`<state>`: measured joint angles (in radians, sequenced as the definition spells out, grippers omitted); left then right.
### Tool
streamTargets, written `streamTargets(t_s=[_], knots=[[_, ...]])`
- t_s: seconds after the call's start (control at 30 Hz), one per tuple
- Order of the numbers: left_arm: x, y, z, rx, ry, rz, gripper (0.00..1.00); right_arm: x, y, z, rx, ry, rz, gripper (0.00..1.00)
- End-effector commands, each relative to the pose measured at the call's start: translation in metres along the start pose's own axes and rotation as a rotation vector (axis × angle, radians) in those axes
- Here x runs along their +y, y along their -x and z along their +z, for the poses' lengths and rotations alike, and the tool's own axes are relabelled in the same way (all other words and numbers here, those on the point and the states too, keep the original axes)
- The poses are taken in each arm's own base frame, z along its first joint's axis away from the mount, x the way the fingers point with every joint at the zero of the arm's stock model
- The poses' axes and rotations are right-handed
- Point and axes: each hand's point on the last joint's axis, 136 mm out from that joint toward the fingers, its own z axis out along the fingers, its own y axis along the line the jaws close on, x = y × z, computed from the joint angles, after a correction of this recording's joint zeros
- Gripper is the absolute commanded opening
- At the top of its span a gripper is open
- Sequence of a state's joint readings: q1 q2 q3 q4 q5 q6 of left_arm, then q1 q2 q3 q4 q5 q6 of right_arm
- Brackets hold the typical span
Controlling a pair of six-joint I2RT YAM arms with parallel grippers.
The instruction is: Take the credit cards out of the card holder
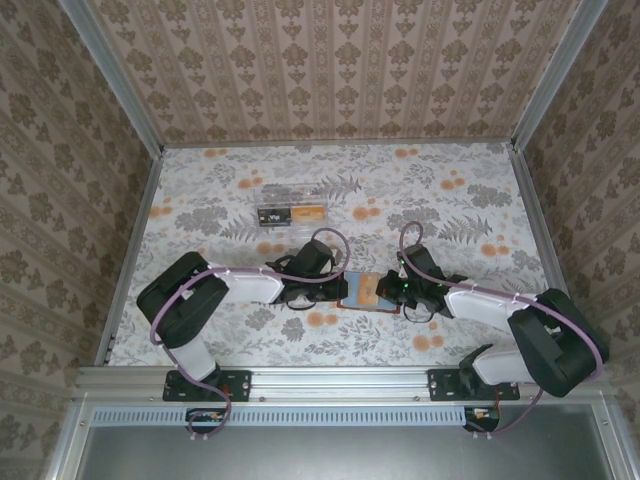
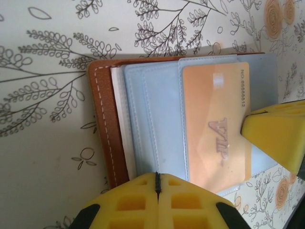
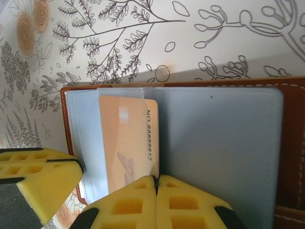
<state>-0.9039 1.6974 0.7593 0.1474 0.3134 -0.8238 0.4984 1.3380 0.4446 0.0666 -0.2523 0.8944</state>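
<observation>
Two hands, both pinched shut | left hand point(image 2: 157, 191), right hand point(image 3: 156, 191) at opposite edges of card holder point(image 1: 368, 291), apparently pinning it open flat on tabletop point(image 1: 450, 200) | orange card point(image 2: 217, 124) sits in clear sleeve point(image 2: 205, 61), not yet out

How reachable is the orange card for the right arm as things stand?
Probably yes: the orange card sits in a clear sleeve of the open card holder, beside the right gripper, jaws shut. Only the sleeve covers it; the jaws must open first.
</observation>
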Motion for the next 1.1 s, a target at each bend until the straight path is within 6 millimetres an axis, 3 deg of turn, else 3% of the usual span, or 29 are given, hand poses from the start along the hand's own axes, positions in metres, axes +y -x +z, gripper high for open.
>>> streamTargets(t_s=[0.0,0.47,0.77,1.07], knots=[[-0.014,0.006,-0.008,-0.006,0.003,0.045,0.0,-0.008,-0.011,0.008,0.049,-0.005,0.014,0.05],[-0.016,0.011,0.002,0.01,0.017,0.06,0.0,0.001,-0.014,0.023,0.096,0.0,-0.007,0.05],[0.008,0.0,0.012,0.059,0.11,0.023,0.0,-0.004,-0.011,0.022,0.095,-0.04,-0.027,0.04],[0.031,-0.008,0.009,0.075,0.188,-0.018,0.0,-0.014,-0.012,0.025,0.116,-0.031,-0.016,0.04]])
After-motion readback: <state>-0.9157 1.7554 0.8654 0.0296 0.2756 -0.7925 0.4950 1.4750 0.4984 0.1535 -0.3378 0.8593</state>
